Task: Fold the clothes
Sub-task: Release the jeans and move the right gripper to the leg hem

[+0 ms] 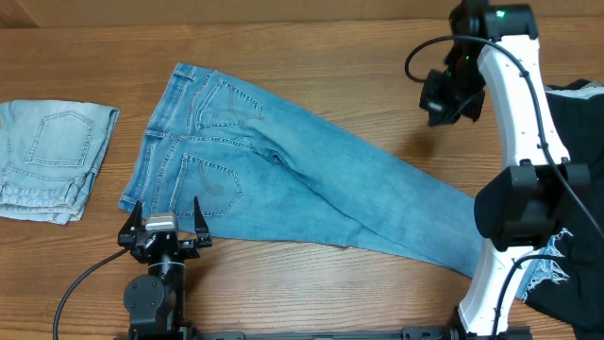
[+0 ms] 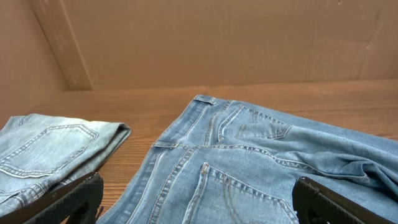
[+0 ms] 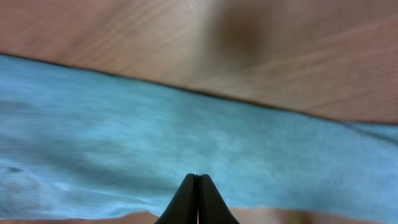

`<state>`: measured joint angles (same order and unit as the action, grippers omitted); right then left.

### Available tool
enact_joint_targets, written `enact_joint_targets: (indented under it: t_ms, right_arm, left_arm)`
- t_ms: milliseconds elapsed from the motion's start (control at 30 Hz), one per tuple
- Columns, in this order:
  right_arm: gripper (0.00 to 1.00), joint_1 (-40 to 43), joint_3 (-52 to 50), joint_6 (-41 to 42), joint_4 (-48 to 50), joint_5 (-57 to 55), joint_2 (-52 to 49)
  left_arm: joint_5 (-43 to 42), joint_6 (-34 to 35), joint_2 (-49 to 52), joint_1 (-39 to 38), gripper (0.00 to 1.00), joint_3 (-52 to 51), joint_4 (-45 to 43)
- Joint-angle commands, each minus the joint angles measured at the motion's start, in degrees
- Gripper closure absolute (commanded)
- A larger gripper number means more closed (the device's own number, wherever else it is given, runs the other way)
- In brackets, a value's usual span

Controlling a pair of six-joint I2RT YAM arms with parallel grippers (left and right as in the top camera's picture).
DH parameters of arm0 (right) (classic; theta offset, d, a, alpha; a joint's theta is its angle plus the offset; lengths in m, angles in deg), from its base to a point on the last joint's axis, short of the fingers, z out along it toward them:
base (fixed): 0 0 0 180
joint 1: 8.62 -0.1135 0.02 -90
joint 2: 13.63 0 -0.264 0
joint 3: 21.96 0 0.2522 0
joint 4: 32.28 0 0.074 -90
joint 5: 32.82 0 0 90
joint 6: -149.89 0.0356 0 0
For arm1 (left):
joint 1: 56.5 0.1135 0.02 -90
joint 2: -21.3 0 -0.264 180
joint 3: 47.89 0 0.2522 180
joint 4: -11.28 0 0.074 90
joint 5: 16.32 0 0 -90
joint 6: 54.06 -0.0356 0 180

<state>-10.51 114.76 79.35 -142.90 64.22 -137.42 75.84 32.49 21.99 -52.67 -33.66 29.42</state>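
The clothes, a pair of medium-blue denim jeans (image 1: 283, 179), lie flat and slant from the waistband at upper left to the leg ends at lower right. The back pockets with curved stitching (image 2: 249, 186) face up. My left gripper (image 1: 165, 212) stands wide open at the near edge of the waistband, and in the left wrist view the left gripper (image 2: 199, 202) has one finger on each side of a pocket. My right gripper (image 1: 444, 99) is raised at the upper right. The right wrist view, blurred, shows the right gripper (image 3: 198, 177) shut on nothing, above a jeans leg (image 3: 155, 149).
A folded pair of paler light-blue jeans (image 1: 52, 156) lies at the far left. A black garment (image 1: 578, 151) lies at the right edge, with a frayed pale denim edge (image 1: 552, 269) by the right arm's base. Bare wood table (image 1: 359, 57) runs along the far side.
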Motion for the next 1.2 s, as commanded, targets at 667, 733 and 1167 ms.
enact_joint_targets:
  t_ms: [667,733,1167]
  right_arm:
    - [0.96,1.3,-37.3,4.9,22.4,-0.6,1.6]
    - [0.96,1.3,-39.3,5.0,24.7,-1.7,1.6]
    - [0.96,1.3,-41.5,-2.9,42.2,-6.7,1.6]
  left_arm:
    - [-0.3,-1.1,-0.4,0.3,0.00,-0.2,-0.1]
    - [-0.3,-1.1,-0.4,0.3,0.00,-0.2,-0.1]
    - [-0.3,-1.1,-0.4,0.3,0.00,-0.2,-0.1]
